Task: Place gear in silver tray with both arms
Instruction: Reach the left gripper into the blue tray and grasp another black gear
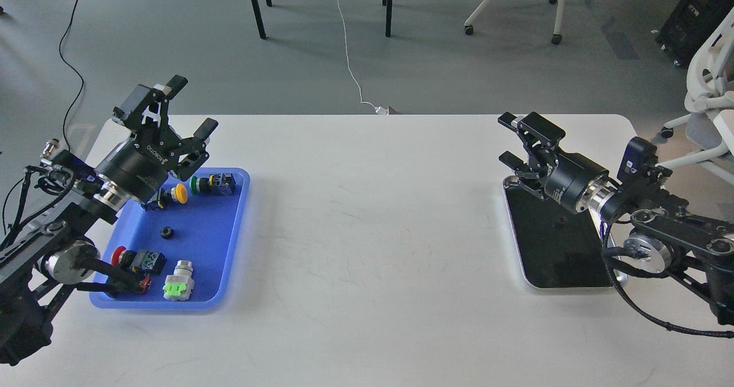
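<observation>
The silver tray (567, 287) lies on the right of the white table. A small dark gear (559, 223) lies on its mirror-like bottom. My right gripper (510, 140) is open and empty, raised over the tray's far left corner and pointing up-left. My left gripper (191, 106) is open and empty, raised above the far left corner of the blue tray (212, 243). Another small black gear (167, 233) lies in the blue tray.
The blue tray also holds a yellow button (179, 193), a green button (198, 184), a red button (119, 255) and a white-and-green switch (178, 281). Chair and table legs stand on the floor beyond the table's far edge.
</observation>
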Tool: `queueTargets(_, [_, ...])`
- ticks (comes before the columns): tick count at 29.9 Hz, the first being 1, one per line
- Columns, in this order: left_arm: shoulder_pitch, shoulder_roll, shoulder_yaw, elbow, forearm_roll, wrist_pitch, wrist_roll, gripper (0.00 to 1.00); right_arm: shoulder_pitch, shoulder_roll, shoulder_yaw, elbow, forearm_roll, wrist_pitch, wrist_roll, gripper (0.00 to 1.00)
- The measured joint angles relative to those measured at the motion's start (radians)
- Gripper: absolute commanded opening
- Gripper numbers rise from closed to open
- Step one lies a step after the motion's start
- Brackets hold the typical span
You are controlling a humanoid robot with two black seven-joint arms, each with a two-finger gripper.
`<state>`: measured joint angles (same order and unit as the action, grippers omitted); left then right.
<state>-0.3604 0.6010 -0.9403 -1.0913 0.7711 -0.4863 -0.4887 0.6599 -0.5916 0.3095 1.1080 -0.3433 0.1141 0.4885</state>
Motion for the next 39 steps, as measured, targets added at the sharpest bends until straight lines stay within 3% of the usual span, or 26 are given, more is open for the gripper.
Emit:
queueTargets(9, [-0.009, 0.162, 0.066, -0.067, 0.819, 0.001, 0.0, 0.98, -0.151, 0.044, 0.134, 0.015, 0.041, 0.007, 0.0, 0.97])
queueTargets(16, [-0.098, 0.244, 0.242, -0.02, 1.365, 0.21, 0.0, 0.98, -0.152, 0.044, 0.131, 0.018, 0.039, 0.007, 0.0, 0.97])
queueTargets(28, [-0.202, 0.245, 0.463, 0.079, 1.411, 0.25, 0.0, 0.94, -0.145, 0.043, 0.128, 0.027, 0.028, 0.009, 0.0, 0.97])
queueTargets(39, [-0.23, 0.22, 0.499, 0.15, 1.411, 0.248, 0.0, 0.7, -0.138, 0.035, 0.128, 0.03, 0.027, 0.008, 0.0, 0.97])
